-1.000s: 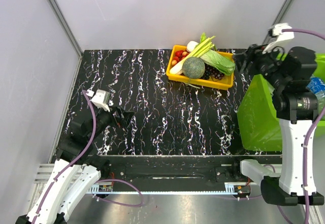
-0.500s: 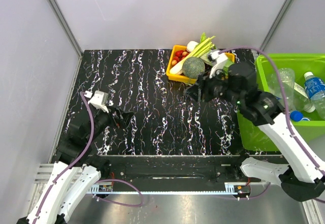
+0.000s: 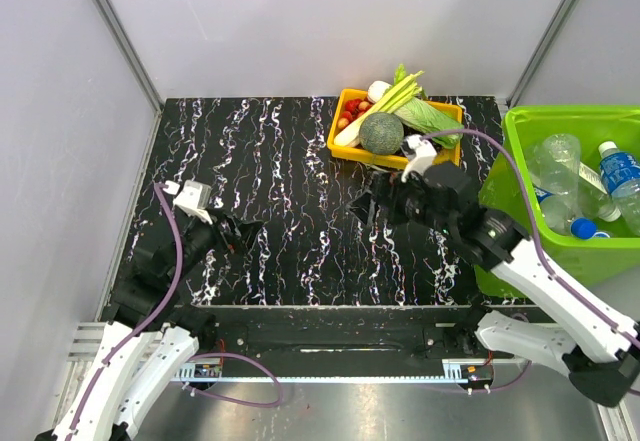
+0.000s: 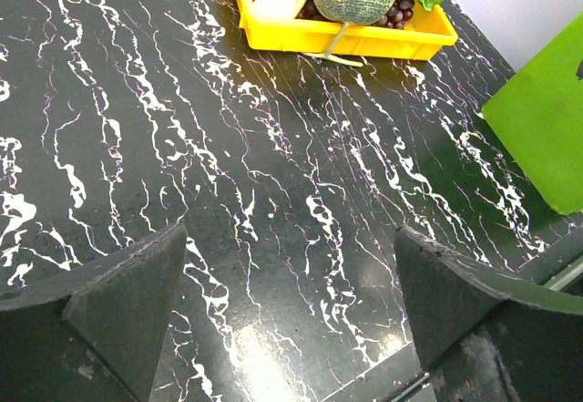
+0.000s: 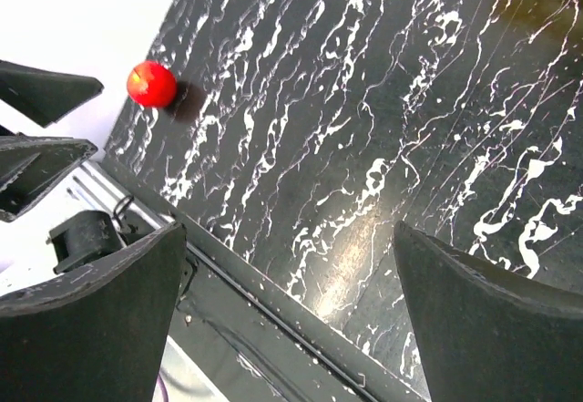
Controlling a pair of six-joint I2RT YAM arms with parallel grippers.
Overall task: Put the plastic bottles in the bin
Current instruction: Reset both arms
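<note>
While the left arm lies folded low at the near left of the black, white-veined marble-pattern table (image 3: pixel 280 151), the right arm stretches from its base at the near right diagonally leftward. Its white links and dark wrist end over the middle of the table, just in front of the shallow yellow plastic tray (image 4: pixel 383 42).

The right gripper (image 5: pixel 290 233) has its jaws spread wide. Nothing sits between its matte, dark, wedge-shaped fingers (image 5: pixel 100 320), and only bare table shows beneath them. The left gripper (image 4: pixel 290 238) is likewise wide open and empty, and it points across the table toward the tray.

The lime-green translucent plastic bin (image 3: pixel 560 113), rectangular with a thick rim, stands at the right side of the table, close beside the right forearm. The plastic bottles (image 3: pixel 556 156) lie inside it. Several are clear and ribbed, and one blue-labelled bottle (image 3: pixel 620 173) has a white cap. A blue cap shows near the bin's front wall.

The tray holds a round green netted melon (image 3: pixel 381 133), leafy greens, pale stalks and dark grapes.

In the right wrist view, a small glossy red round object (image 5: pixel 151 84) rests on the table near its edge. What it is cannot be told.
</note>
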